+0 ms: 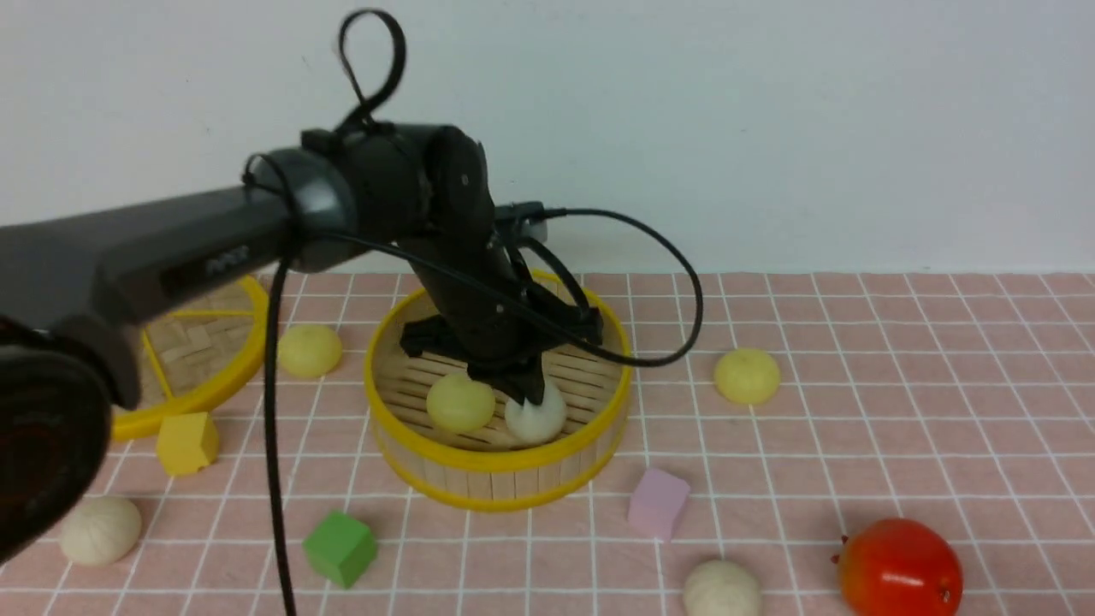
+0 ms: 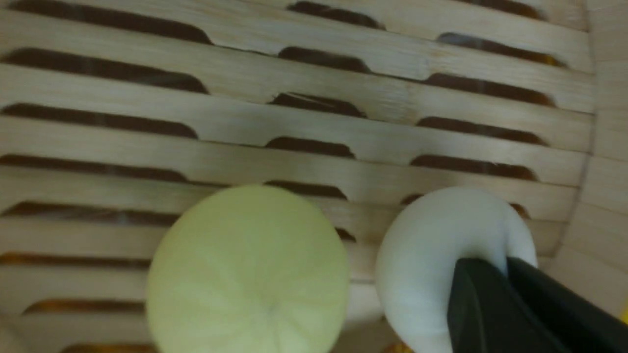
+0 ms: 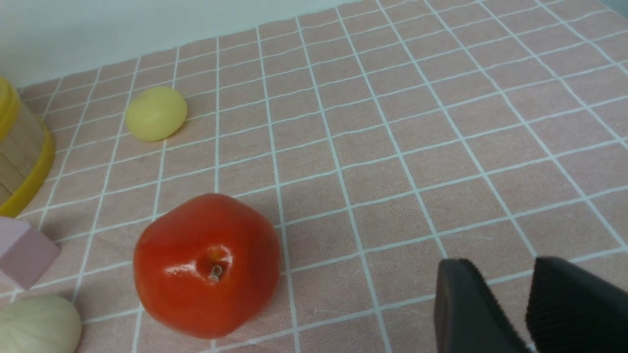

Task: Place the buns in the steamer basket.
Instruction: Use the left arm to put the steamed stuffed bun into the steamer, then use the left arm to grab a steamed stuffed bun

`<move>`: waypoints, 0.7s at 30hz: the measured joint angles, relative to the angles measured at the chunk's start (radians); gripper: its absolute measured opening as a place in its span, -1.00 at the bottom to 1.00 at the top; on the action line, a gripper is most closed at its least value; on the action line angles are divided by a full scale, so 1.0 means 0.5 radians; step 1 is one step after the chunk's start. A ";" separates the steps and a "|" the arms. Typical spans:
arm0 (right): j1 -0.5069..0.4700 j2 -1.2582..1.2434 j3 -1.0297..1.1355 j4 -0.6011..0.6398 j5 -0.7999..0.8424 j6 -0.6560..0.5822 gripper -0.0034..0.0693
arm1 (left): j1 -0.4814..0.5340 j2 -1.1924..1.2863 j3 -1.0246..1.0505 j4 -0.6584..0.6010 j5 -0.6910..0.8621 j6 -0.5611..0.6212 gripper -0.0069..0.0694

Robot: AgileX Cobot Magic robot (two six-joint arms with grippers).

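The left gripper (image 1: pixel 523 392) reaches down inside the steamer basket (image 1: pixel 500 494), its fingers (image 2: pixel 471 314) drawn close together and pinched on the upper edge of an off-white bun (image 1: pixel 539 417) that sits on the slatted floor close to the wall. The bun's soft skin dimples where they bite, which is likely why so narrow a grip is enough. Just beside it lies a pale yellow bun (image 1: pixel 460 402). Setting the white one next to it rather than on top leaves the bare slats behind free for the rest. The held bun looks to be resting on the floor, so I judge this the point of release: the fingers need only part and the arm lift straight up (a sideways drag could roll either bun). Four more lie out on the checked cloth (image 1: pixel 855 342): a yellow bun at left (image 1: pixel 309 350) near the lid (image 1: pixel 201 342), a yellow bun at right (image 1: pixel 747 375), a white bun at front left (image 1: pixel 101 530) and a white bun at front (image 1: pixel 721 589) by the tomato (image 1: pixel 898 566). The right gripper (image 3: pixel 500 269) hangs low over the cloth near that tomato, fingers apart and holding nothing, well placed for the right-hand buns.
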 joint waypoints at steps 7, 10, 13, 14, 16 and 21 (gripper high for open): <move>0.000 0.000 0.000 0.002 0.000 0.000 -0.25 | 0.000 -0.113 -0.007 0.096 0.093 0.003 -0.04; 0.000 0.000 0.000 0.002 0.000 0.000 -0.25 | 0.009 -0.348 -0.007 0.253 0.172 0.014 0.21; 0.000 0.000 0.000 0.002 0.000 0.000 -0.25 | 0.087 -0.624 0.001 0.482 0.319 -0.009 0.28; 0.000 0.000 0.000 0.002 0.000 0.000 -0.25 | 0.146 -0.712 0.021 0.537 0.357 -0.018 0.27; 0.000 0.000 0.000 0.002 0.000 0.000 -0.25 | 0.238 -0.806 0.099 0.603 0.403 -0.026 0.24; 0.000 0.000 0.000 0.002 0.000 0.000 -0.25 | 0.721 -0.988 0.708 0.647 0.355 -0.068 -0.03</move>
